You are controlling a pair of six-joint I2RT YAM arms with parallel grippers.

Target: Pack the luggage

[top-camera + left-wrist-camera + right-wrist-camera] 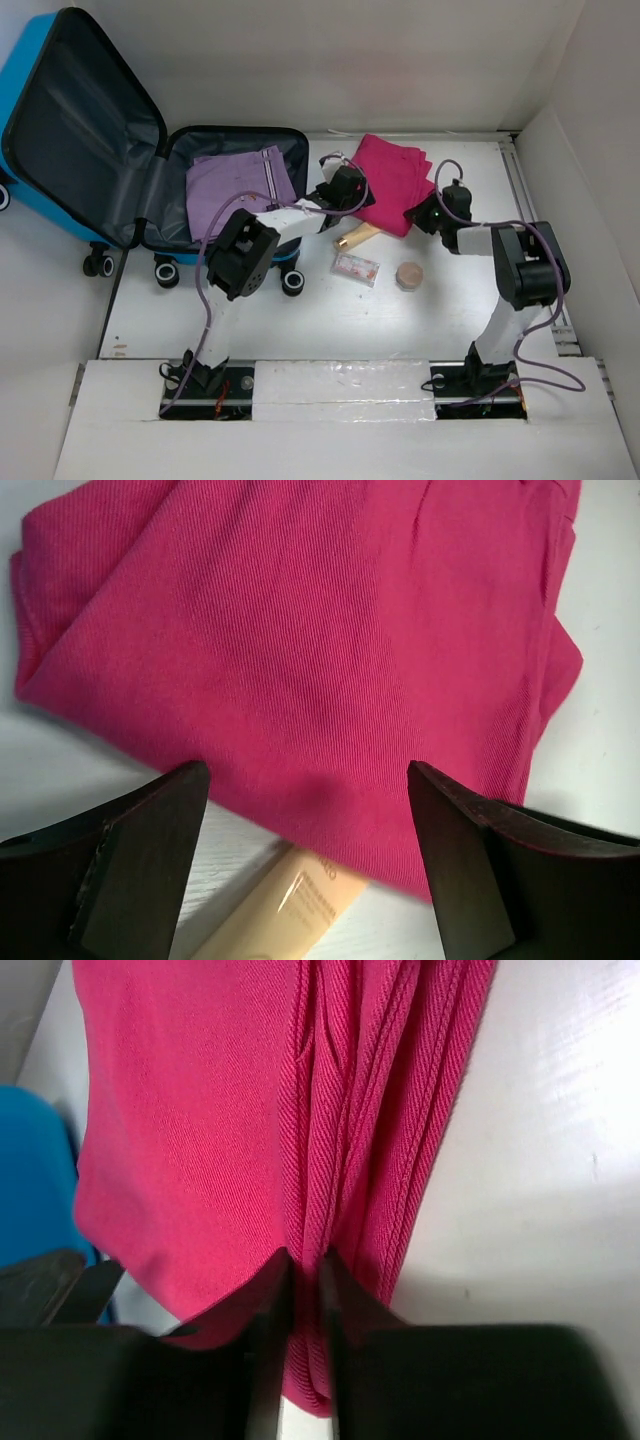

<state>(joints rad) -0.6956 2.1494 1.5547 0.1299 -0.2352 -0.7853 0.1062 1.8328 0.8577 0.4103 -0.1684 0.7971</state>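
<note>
Soft, limp pink cloth (180, 1110) bound for the luggage (45, 212) would likely sag if held singly: right gripper (305, 1257) clamps its folded edge, left gripper (305, 780) gapes empty above.

We see the luggage (85, 130), a bright blue hard-shell suitcase, lying open at the far left, its grey-lined lid raised and leaning left, small black wheels (166, 272) on its near side, a folded purple garment (240, 185) inside.
</note>
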